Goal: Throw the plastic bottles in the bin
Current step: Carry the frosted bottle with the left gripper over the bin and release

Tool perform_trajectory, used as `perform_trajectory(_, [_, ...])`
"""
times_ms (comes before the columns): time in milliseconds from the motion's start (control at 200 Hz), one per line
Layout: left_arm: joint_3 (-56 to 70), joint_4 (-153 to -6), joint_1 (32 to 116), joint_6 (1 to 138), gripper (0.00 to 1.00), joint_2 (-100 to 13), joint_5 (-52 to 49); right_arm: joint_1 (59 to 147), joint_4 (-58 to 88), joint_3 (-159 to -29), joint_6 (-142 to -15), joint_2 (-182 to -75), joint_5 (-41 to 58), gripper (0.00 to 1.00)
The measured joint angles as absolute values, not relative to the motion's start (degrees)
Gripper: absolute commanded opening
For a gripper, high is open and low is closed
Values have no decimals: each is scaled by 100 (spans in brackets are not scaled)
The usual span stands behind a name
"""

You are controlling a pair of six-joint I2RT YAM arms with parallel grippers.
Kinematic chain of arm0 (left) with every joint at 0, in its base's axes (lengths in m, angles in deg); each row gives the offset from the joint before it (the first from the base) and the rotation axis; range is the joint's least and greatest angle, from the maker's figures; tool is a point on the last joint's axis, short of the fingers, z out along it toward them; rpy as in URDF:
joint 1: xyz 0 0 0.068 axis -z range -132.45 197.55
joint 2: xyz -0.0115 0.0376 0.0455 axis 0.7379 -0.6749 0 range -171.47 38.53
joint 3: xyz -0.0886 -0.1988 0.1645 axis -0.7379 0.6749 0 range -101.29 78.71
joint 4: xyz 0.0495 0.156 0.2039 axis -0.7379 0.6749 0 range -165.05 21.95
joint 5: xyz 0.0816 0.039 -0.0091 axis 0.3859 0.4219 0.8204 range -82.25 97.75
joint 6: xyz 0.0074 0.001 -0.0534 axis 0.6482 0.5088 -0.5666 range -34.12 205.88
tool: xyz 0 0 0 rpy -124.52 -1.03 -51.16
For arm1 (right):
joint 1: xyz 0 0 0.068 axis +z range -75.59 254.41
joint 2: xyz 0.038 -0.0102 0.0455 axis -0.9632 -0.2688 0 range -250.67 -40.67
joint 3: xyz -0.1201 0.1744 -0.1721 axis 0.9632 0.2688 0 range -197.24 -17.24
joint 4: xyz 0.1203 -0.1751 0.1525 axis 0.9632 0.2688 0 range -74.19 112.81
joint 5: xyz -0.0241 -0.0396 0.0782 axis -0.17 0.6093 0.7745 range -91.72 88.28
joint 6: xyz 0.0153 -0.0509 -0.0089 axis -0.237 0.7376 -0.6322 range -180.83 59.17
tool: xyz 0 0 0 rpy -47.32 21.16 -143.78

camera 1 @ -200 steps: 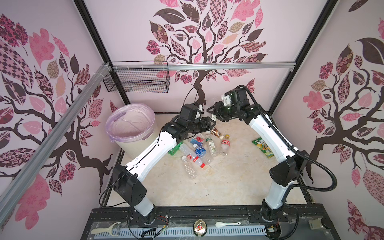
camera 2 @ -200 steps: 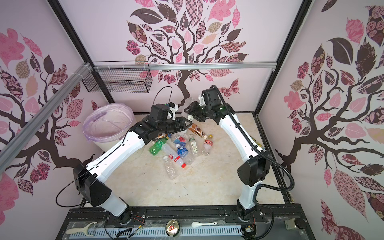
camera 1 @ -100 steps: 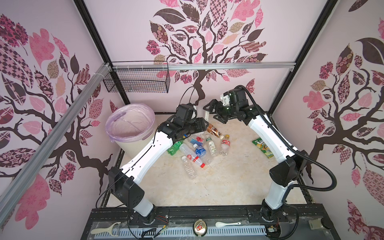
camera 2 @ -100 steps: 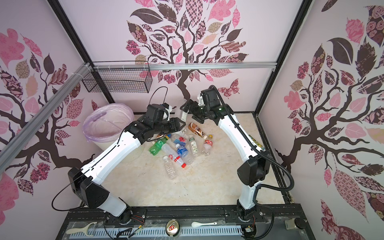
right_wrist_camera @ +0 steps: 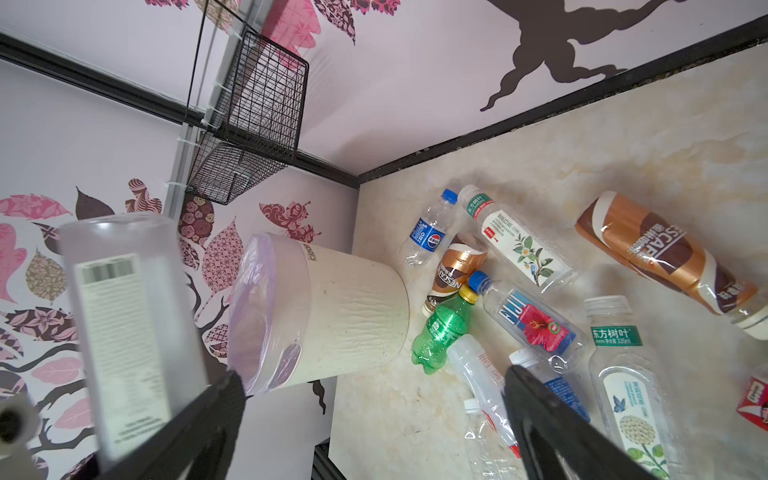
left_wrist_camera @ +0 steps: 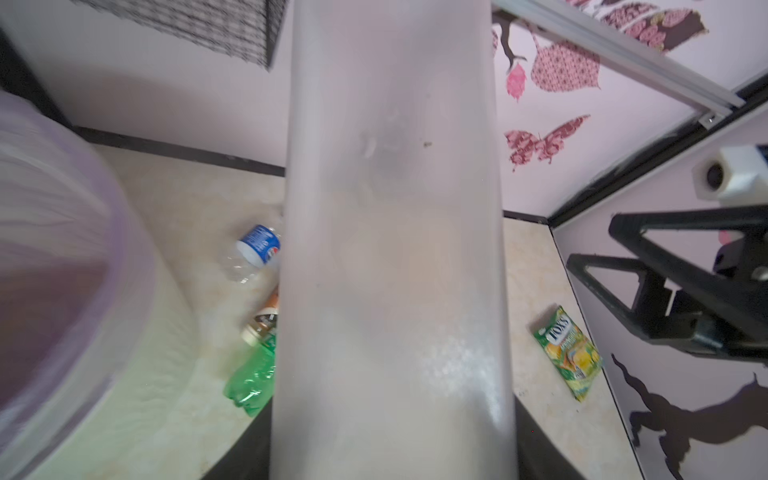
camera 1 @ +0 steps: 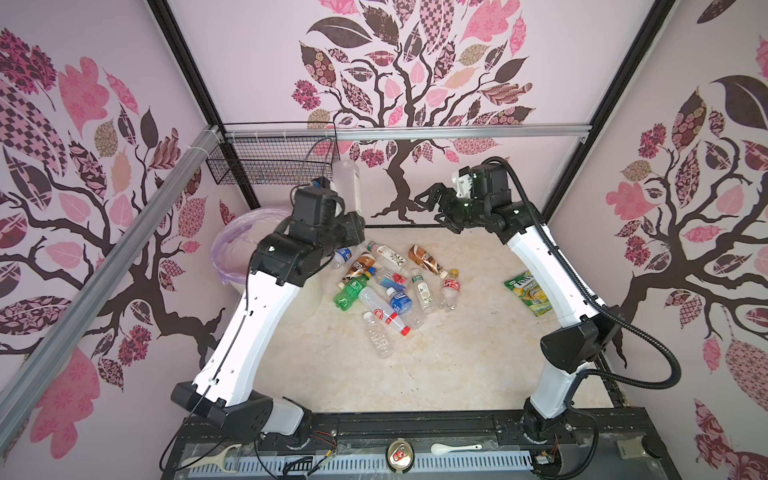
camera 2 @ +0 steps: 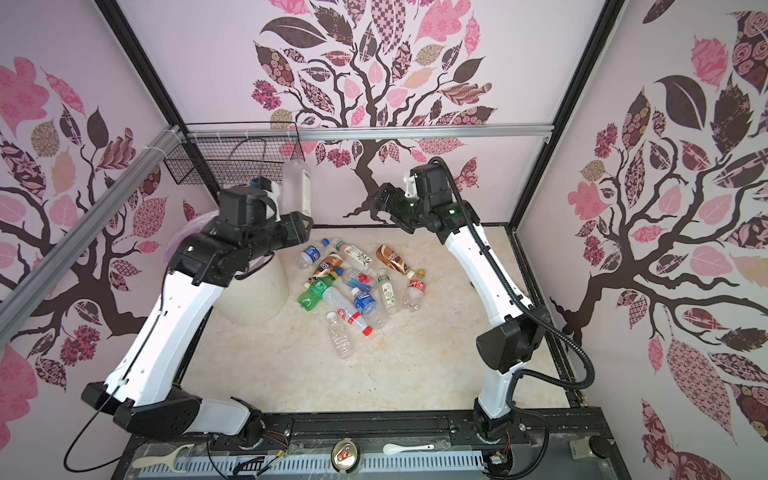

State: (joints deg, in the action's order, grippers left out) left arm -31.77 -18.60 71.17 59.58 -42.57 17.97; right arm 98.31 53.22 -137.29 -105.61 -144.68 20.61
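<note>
**Item 1. Left pincer** (camera 1: 352, 217): closed on the lower part of a frosted white bottle (left_wrist_camera: 390, 249). The bottle is carried upright, high above the desk (camera 1: 415, 374). Its top is seen against the corner of the black wire basket (camera 1: 270, 166) in both top views. How near the two are in depth cannot be told.

**Item 2. Right pincer** (camera 1: 429, 208): spread wide, with nothing between the jaws, raised near the back wall.

**Item 3. Bin** (right_wrist_camera: 353, 316): cream, ribbed and lined with a lilac bag, set at the left edge of the desk. Its mouth is partly hidden under the left arm in both top views. The held bottle is judged to be beside the mouth, not yet over it.

**Item 4. Bottles not yet binned:** a loose heap lying mid-desk. Among them are a green bottle (camera 1: 351, 291), a Pepsi bottle (right_wrist_camera: 426, 237), a Fiji bottle (right_wrist_camera: 532, 324) and a brown Nescafé bottle (right_wrist_camera: 665, 253). Several touch or overlap.

**Item 5. Snack packet** (camera 1: 528, 293): lying apart at the right, not to be binned.

**Hazards noted:**
- With so tall a bottle gripped low, it could be tilted or slipped out of the grip by a quick swing.
- If released short of the rim, it could be bounced off the edge onto the desk.
- The basket could be clipped by the bottle's top if it is lifted further.
- In the heap, neighbours could be rolled away when one bottle is pinched.
</note>
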Motion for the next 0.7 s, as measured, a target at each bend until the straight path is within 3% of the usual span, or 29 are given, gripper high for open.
perform_trajectory(375, [-4783,-2013,6039,7258,46,-3907,3557,10109,5433,-13487,-10473,-14411,2067,100])
perform_trajectory(550, [-4033,-2221,5427,7007,50,-3680,3294,10133,5457,-13314,-10451,-14328,2063,100])
perform_trajectory(585, [-3629,-2186,5207,6832,55,-3603,3194,10133,5461,-13292,-10451,-14302,2063,100])
perform_trajectory(700, [-2648,-1911,4846,6379,89,-3614,2951,10130,5461,-13277,-10449,-14227,2058,99])
